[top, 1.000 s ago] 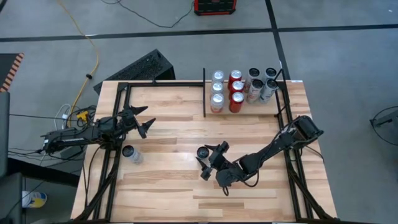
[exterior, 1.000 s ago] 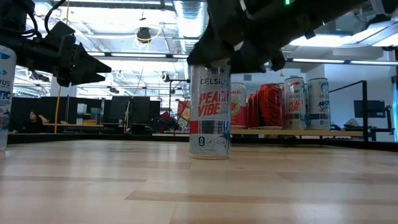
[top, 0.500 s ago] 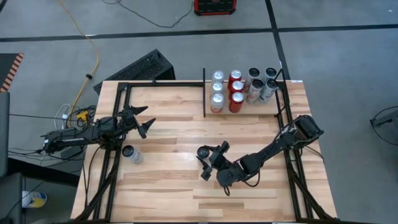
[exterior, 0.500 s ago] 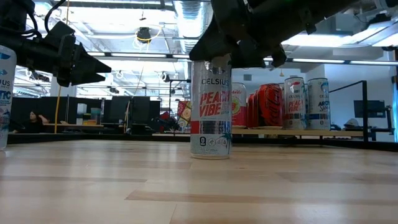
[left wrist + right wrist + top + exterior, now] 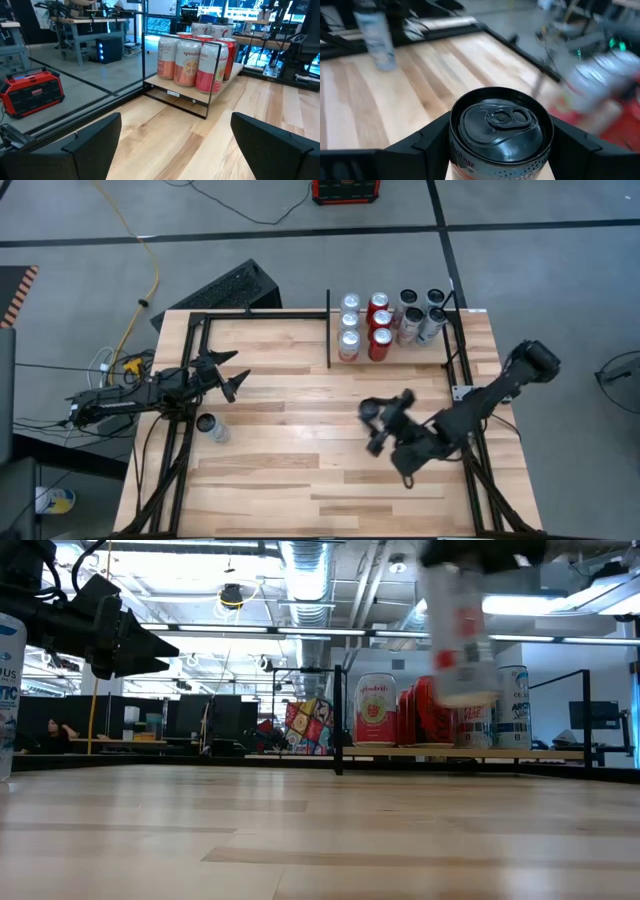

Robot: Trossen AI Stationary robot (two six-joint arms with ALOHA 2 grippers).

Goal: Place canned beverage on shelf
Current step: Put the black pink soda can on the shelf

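A moment before, the white can had been standing on the desk near its middle with the right end effector around its top. Now it was off the wood: the can hung in the air, a smear in the low view with clear space under it, and the spot where it had stood was bare. From above, the right arm had swung to the right and a little toward the far side. Its fingers were pinching the can just under the rim, one on each side, and the can's dark lid filled the right wrist view.

So I judged the pickup done and the carry begun. The goal was the shelf at the far right corner, beyond the short black divider bar, where a group of cans already stood in rows, pink and red ones nearest the bar and silver ones further right. The held can was not there yet. It was over open wood, well short of those rows.

The left end effector hovered over the left part of the desk with its fingers spread and nothing between them, as it had a second before. Another can stood on the near left side, just beside that arm and untouched.
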